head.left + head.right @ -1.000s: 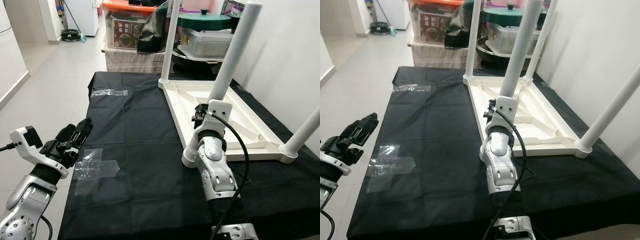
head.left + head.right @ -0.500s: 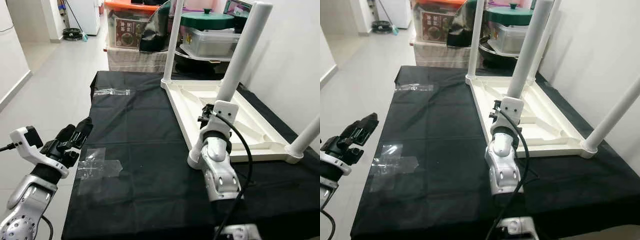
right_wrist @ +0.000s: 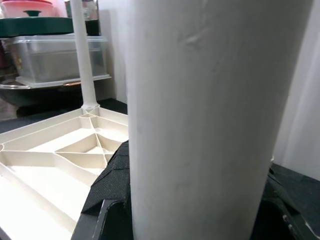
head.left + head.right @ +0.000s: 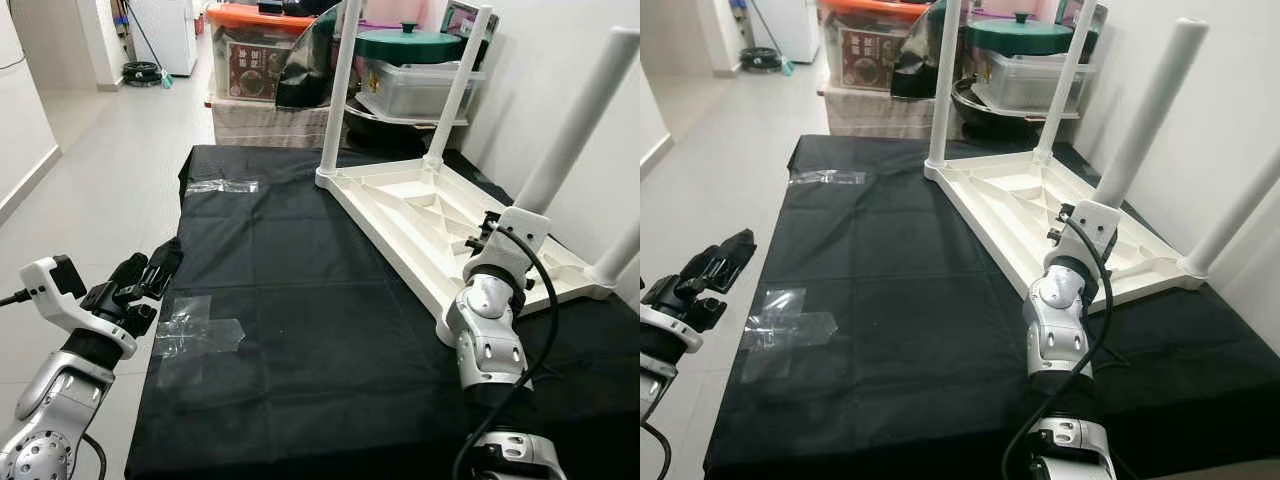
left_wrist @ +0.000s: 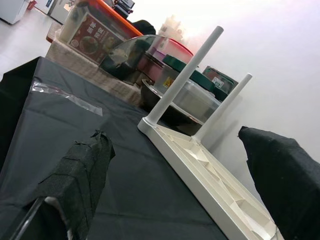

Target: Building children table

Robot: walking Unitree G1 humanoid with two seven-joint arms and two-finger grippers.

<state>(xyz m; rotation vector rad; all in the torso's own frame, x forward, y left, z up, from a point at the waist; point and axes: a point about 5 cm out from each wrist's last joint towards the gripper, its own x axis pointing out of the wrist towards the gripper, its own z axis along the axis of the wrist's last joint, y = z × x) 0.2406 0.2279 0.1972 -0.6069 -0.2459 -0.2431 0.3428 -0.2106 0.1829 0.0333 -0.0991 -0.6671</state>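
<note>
The white children's table (image 4: 420,215) lies upside down on the black-draped counter (image 4: 290,300), toward its far right part, ribbed underside up and four legs pointing upward. The near-left leg (image 4: 1148,110) is clasped low down by the right end effector (image 3: 200,200); in the right wrist view its black fingers (image 3: 107,192) sit on either side of the white tube, which hides most of them, and from the head the wrist hides the grip and the leg's foot. The near-right leg (image 4: 625,250) is cut off by the frame edge. The left end effector (image 4: 150,272) hovers over the counter's near-left edge, well apart from the table, fingers spread wide. Clear tape (image 4: 195,330) is stuck to the cloth just beside it, another strip (image 4: 220,185) farther back. Beyond the counter stand storage boxes (image 4: 255,45) and a green-lidded pot (image 4: 410,42), partly hidden by the far legs.
</note>
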